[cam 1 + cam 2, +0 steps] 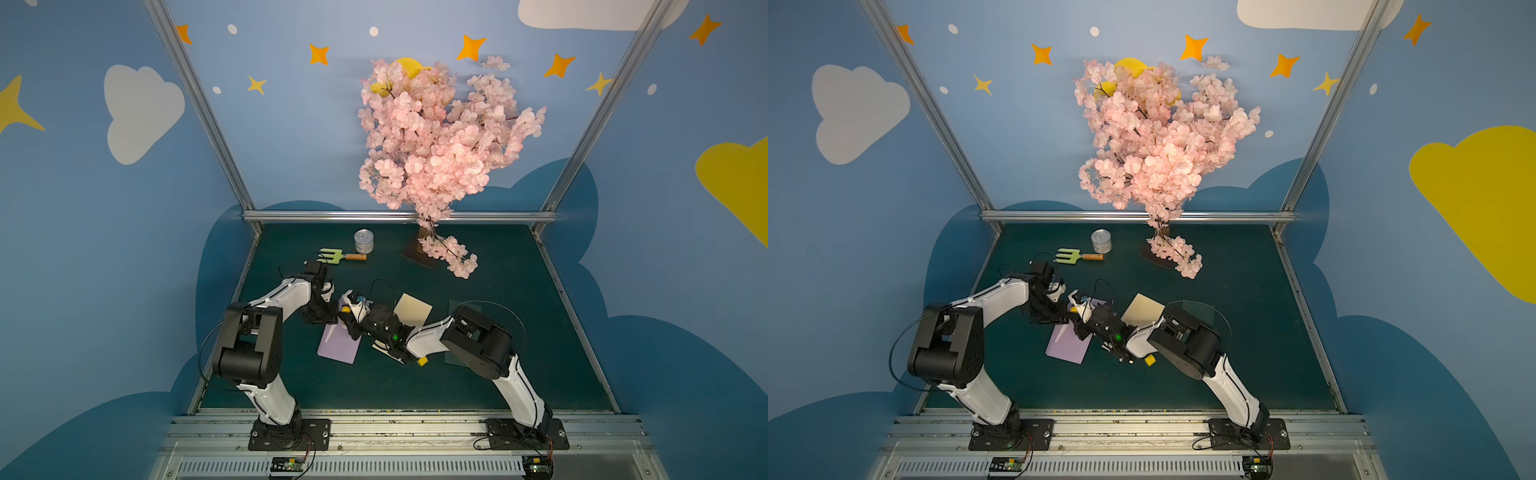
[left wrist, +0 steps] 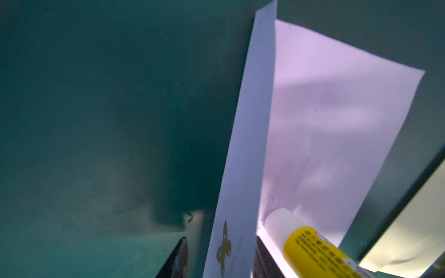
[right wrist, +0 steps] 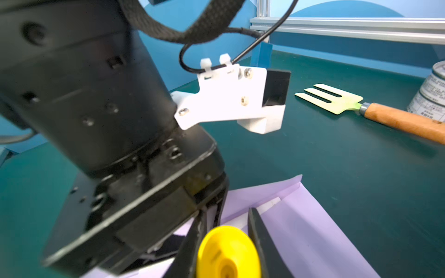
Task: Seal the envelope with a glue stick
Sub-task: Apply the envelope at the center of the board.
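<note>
— Where's the glue stick (image 2: 310,248)?
— In the right gripper (image 3: 226,216), jaws clenched on its barrel. Its white tip rests against the inside of the lilac envelope (image 1: 338,347), just beside the flap's fold.
— And the left gripper (image 2: 220,238)?
— Jaws parted. The upright flap (image 2: 245,144), with its gold emblem (image 2: 224,248), stands between them, with a gap showing on one side.
— Where's that envelope?
— On the bench (image 1: 498,291), at 8 o'clock from the cream envelope (image 1: 412,311). The yellow cap (image 1: 422,361) lies at 6 o'clock from the cream one.
</note>
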Action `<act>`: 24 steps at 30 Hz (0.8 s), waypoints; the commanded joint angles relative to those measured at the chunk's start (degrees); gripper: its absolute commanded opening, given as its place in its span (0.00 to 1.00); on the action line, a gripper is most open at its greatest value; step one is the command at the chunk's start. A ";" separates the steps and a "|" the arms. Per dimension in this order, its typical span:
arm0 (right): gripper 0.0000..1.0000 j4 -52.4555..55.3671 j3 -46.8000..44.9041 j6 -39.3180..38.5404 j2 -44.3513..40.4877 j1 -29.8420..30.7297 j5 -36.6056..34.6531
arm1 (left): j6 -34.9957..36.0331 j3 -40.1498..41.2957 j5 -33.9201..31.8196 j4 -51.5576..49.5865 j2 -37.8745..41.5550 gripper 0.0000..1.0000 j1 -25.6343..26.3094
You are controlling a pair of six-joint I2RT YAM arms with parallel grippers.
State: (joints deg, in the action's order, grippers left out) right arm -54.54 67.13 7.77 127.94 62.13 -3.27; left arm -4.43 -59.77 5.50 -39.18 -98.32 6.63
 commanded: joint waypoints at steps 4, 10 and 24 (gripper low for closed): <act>0.00 1.78 -1.47 1.68 -1.60 -0.43 0.98 | 0.30 -0.96 -0.82 -2.39 -3.41 0.29 0.74; 0.00 1.19 -2.70 2.70 -2.26 -0.34 1.54 | 0.12 -0.95 -3.03 -2.57 -4.57 0.24 1.30; 0.00 0.25 -1.80 9.65 -0.99 -0.34 4.57 | -0.84 -1.21 0.76 -2.61 -4.52 0.03 1.55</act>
State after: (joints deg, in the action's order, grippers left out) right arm -55.51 64.62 14.37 126.69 61.91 -0.51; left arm -4.56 -60.99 3.40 -40.34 -101.60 7.88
